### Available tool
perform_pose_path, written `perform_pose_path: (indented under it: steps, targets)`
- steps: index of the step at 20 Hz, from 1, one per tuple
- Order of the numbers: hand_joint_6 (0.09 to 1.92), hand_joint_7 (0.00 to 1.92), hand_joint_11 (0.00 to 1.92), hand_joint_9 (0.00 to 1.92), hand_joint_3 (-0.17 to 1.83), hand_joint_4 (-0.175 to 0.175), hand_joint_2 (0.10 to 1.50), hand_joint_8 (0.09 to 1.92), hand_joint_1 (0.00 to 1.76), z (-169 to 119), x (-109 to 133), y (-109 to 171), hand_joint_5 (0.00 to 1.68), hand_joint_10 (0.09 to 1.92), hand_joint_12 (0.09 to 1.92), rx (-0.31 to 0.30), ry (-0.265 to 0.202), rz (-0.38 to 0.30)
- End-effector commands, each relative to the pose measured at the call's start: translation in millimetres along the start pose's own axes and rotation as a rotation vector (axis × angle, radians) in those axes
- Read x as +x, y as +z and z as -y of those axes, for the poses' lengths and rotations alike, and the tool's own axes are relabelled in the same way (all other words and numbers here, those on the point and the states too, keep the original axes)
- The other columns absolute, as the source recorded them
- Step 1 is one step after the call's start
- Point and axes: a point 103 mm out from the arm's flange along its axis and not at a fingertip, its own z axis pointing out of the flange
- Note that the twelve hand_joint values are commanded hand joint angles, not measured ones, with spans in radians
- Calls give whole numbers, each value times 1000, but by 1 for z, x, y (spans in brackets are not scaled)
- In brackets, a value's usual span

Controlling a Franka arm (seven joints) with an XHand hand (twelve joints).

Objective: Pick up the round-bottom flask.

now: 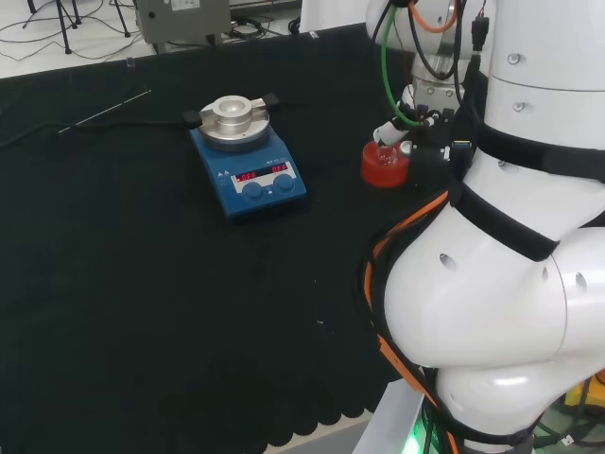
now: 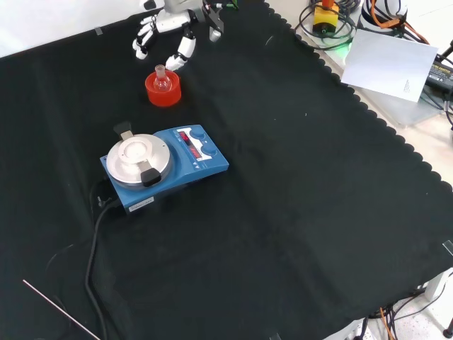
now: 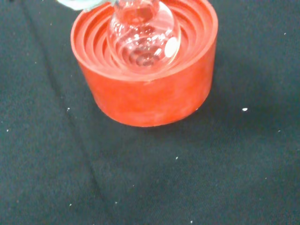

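A small clear round-bottom flask (image 3: 143, 33) sits upright in a red ribbed ring stand (image 3: 145, 89) on the black cloth. The front view shows the flask (image 2: 162, 76) in the stand (image 2: 163, 91) near the cloth's far edge. The black and white hand (image 2: 164, 32) hovers just beyond and above it, fingers spread and relaxed, not touching the flask. From the head view, the stand (image 1: 384, 165) lies left of the arm's links, with the hand's fingers (image 1: 389, 130) just above it.
A blue hotplate stirrer (image 2: 164, 166) with a round metal top stands nearer the front view's camera than the stand, its cable trailing to the left. A thin rod (image 2: 60, 309) lies at the front view's lower left. Papers and cables sit off the cloth's right edge.
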Motion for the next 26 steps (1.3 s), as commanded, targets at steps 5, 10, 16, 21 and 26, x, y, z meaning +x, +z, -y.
perform_pose_path:
  steps: [5, 10, 16, 21, 26]
  targets:
    - [87, 146, 0, 292, 621, -42, 681, 586, 805, -3, 12, 11, 499, 658, 1227, -3, -9, 24]
    - [87, 145, 0, 291, 624, -41, 671, 586, 824, -3, 11, 13, 500, 658, 1229, -28, -13, 28]
    - [87, 146, 0, 291, 630, -40, 666, 586, 844, -6, 8, 17, 505, 658, 1236, -19, -8, 31]
    - [87, 148, 0, 292, 635, -38, 664, 587, 847, -7, 6, 19, 514, 659, 1240, -12, -3, 36]
    - [87, 149, 0, 293, 639, -37, 664, 587, 848, -9, 2, 22, 522, 659, 1244, -9, 6, 35]
